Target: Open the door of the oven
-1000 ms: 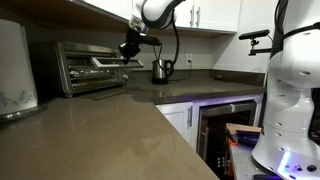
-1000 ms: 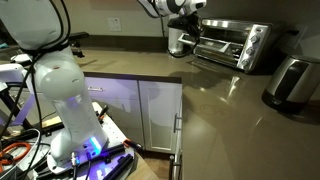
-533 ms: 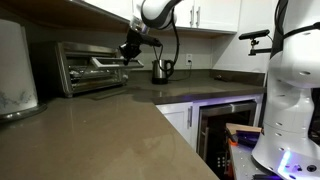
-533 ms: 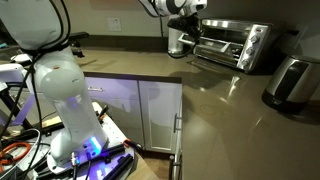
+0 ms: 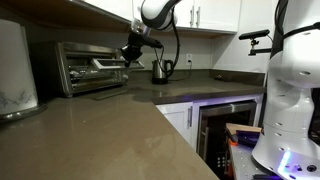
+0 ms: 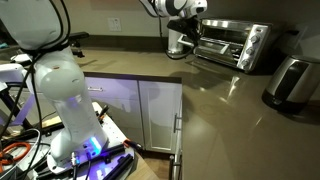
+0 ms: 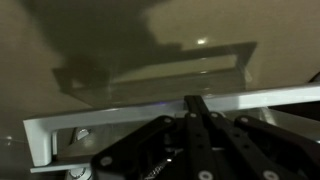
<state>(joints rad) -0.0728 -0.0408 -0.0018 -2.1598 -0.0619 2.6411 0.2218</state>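
Broadly, the room was a kitchen. A brown stone desk (image 5: 120, 130) ran around a corner under white wall cabinets (image 5: 215, 15), with a dark glass-fronted appliance (image 5: 225, 125) built in below. The oven (image 5: 90, 68) stood at the back of the desk against the wall, its door (image 5: 85, 72) facing out into the room. A dark kettle (image 5: 160, 71) stood just beside the oven. My pincer (image 5: 128, 55) hung at the handle of the oven door, out in front of the oven.

An exterior view alone showed the arm's white pedestal (image 6: 72, 148) on a platform, a wall outlet (image 6: 115, 22) and a shiny metal canister (image 6: 288, 82) on the desk, on the side of the oven away from the arm. Only the wrist view looked straight down past the dark fingers (image 7: 205, 135). There the door's pale metal frame crossed the picture, with shadowed brown desk beyond it. The fingers ran together toward that frame, and they were shut. From the exterior views I could tell that the door was ajar.

Compared with a second earlier, my pincer and the oven door were slightly lower.
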